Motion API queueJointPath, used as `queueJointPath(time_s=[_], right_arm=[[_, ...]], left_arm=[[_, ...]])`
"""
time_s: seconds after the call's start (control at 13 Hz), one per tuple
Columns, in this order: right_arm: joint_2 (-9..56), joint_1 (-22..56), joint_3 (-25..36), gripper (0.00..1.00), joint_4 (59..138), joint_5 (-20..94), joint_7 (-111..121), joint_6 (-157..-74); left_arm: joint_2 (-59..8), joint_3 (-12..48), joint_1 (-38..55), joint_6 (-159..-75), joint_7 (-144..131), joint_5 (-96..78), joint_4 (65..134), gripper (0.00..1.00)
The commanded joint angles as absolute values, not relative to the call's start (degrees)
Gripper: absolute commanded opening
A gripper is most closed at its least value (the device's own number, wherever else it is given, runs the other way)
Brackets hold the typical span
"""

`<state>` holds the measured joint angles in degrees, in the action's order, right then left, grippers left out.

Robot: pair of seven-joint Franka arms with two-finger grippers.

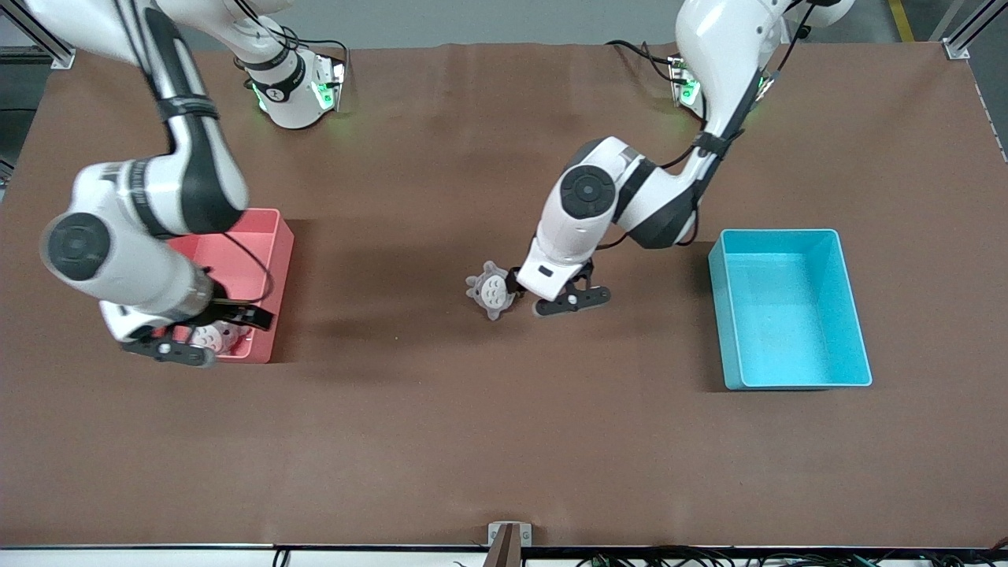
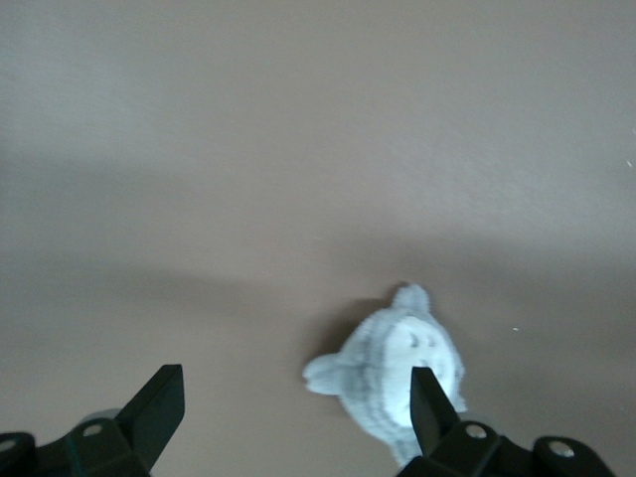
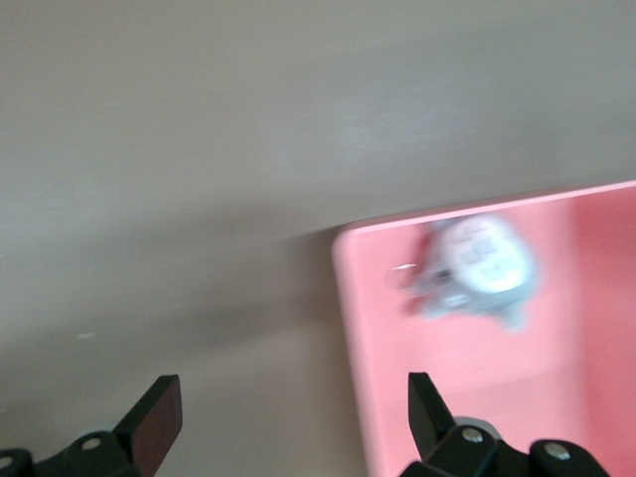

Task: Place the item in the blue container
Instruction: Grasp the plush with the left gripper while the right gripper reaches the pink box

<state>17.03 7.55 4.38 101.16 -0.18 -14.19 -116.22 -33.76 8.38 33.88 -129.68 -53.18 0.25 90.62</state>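
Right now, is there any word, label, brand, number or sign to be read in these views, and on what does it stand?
None can be read.
Right arm's base: a small dark round mark, too small to read.
Blue container, pink bin, both grey toys and the table: no text.
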Motion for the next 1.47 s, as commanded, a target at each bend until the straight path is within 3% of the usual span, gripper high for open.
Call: queueJointPath(time_s=[0.0, 0.23, 0.46, 1.39], right_arm=[[13.0, -2.1, 2.7, 1.0, 110.1, -1.1, -2.5, -122.5], [13.4, -8.9, 2.5, 1.0, 116.3, 0.3, 4.9, -128.0], [14.9, -9.6, 2.5, 1.0, 120.8, 4.3, 7.9, -135.8], [24.7, -8.5, 0.8, 1.0, 120.9, 7.9, 8.3, -149.0]], left_arm=[[-39.4, 7.6, 37.5, -132.8, -55.2, 2.5, 86.0, 1.0], [-43.4, 7.6, 39.8, -135.1, -55.3, 2.1, 83.9, 1.0], [-46.1, 7.6, 40.9, -136.1, -55.5, 1.9, 82.5, 1.0], [-49.3, 7.6, 40.8, -138.2, -55.4, 1.8, 82.1, 0.99]])
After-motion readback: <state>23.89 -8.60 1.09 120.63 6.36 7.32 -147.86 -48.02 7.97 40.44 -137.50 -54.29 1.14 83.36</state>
